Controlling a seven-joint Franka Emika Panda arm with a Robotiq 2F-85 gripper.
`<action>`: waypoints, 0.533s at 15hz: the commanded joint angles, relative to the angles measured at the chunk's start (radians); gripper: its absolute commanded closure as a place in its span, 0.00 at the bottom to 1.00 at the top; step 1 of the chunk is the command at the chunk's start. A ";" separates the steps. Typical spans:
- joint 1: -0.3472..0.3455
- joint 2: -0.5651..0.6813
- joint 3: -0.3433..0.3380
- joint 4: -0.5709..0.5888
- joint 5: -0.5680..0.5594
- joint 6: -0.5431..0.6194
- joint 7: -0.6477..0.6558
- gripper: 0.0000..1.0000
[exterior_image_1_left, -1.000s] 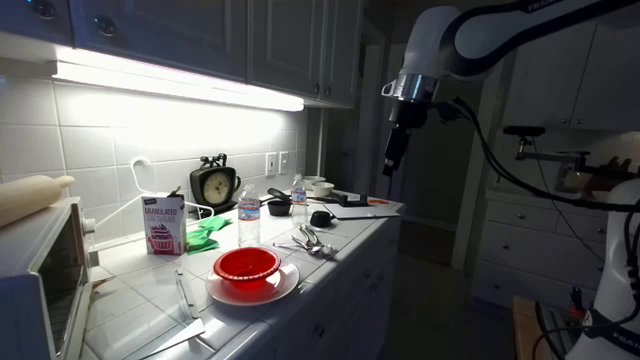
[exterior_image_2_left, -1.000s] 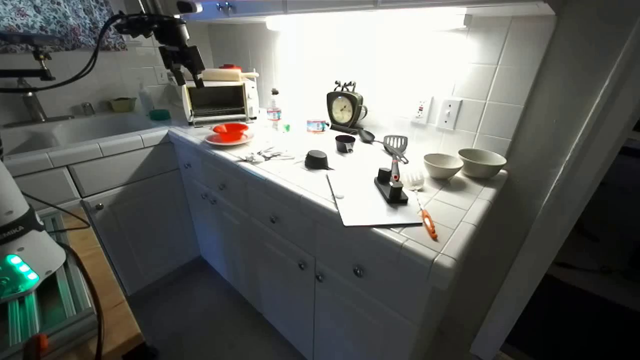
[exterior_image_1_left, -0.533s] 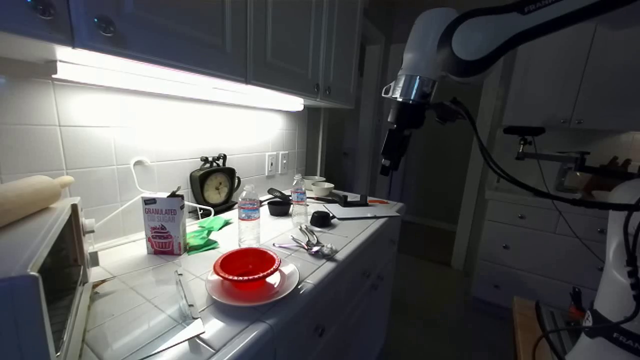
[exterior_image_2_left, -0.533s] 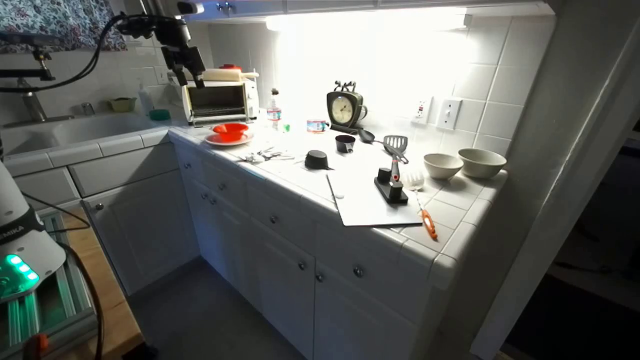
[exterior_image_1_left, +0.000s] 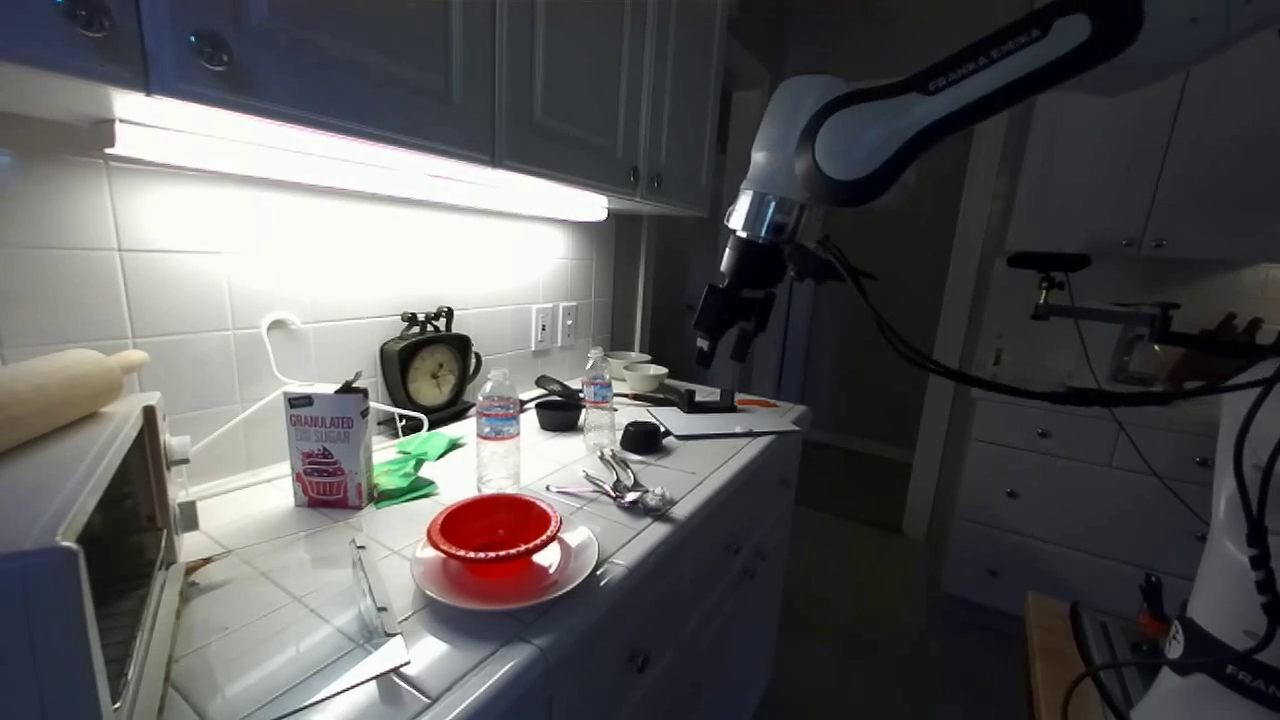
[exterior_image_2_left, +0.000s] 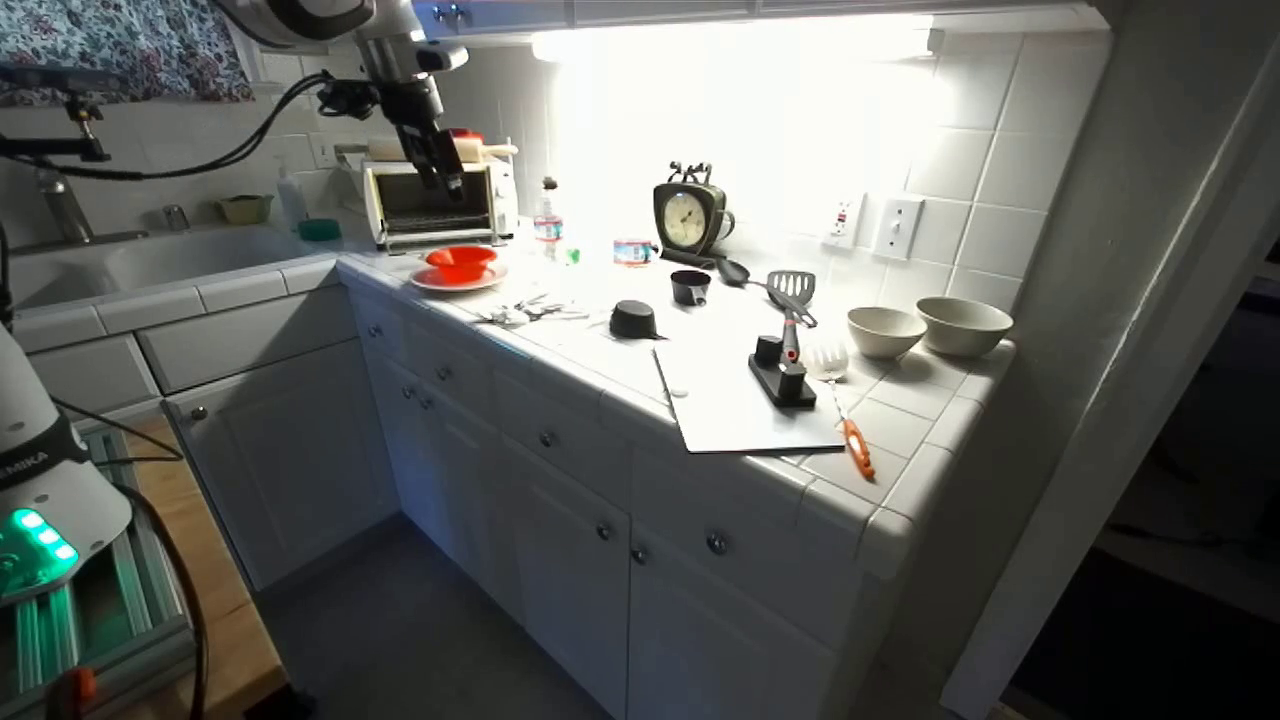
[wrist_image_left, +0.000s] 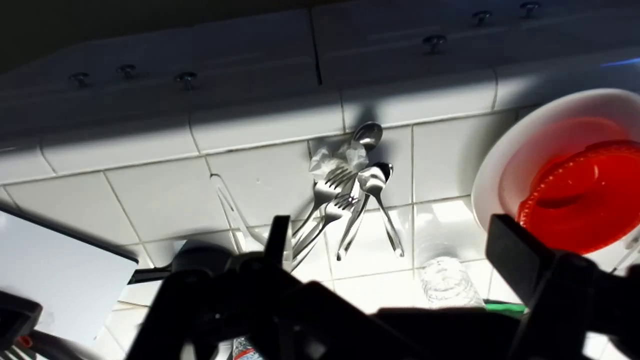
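My gripper (exterior_image_1_left: 722, 350) is open and empty in the air above the tiled counter; it also shows in an exterior view (exterior_image_2_left: 445, 188). In the wrist view its two black fingers (wrist_image_left: 387, 235) stand wide apart. Below and between them lies a pile of silver forks and spoons (wrist_image_left: 372, 180), with crumpled clear plastic at one end. The cutlery also shows in an exterior view (exterior_image_1_left: 622, 485). A clear water bottle (wrist_image_left: 447, 282) stands below, partly hidden by the gripper. A red bowl (wrist_image_left: 590, 200) on a white plate (wrist_image_left: 492, 170) is beyond one finger. The gripper touches nothing.
A second labelled bottle (exterior_image_1_left: 598, 395), black measuring cups (exterior_image_2_left: 633, 320), a white board (exterior_image_2_left: 720, 420) with a black stand, and pale bowls (exterior_image_2_left: 885, 330) are on the counter. A sugar box (exterior_image_1_left: 328, 450), clock (exterior_image_1_left: 432, 370) and toaster oven (exterior_image_1_left: 100, 560) stand there too. Cabinets hang above.
The arm has reached farther out over the counter. The gripper has moved lower and turned, so both fingers now show apart in an exterior view. The counter objects have not moved.
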 joint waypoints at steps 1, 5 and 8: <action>0.009 0.131 -0.009 0.114 0.005 0.047 -0.069 0.00; 0.007 0.134 -0.007 0.109 0.000 0.044 -0.066 0.00; 0.008 0.151 -0.008 0.128 0.000 0.044 -0.072 0.00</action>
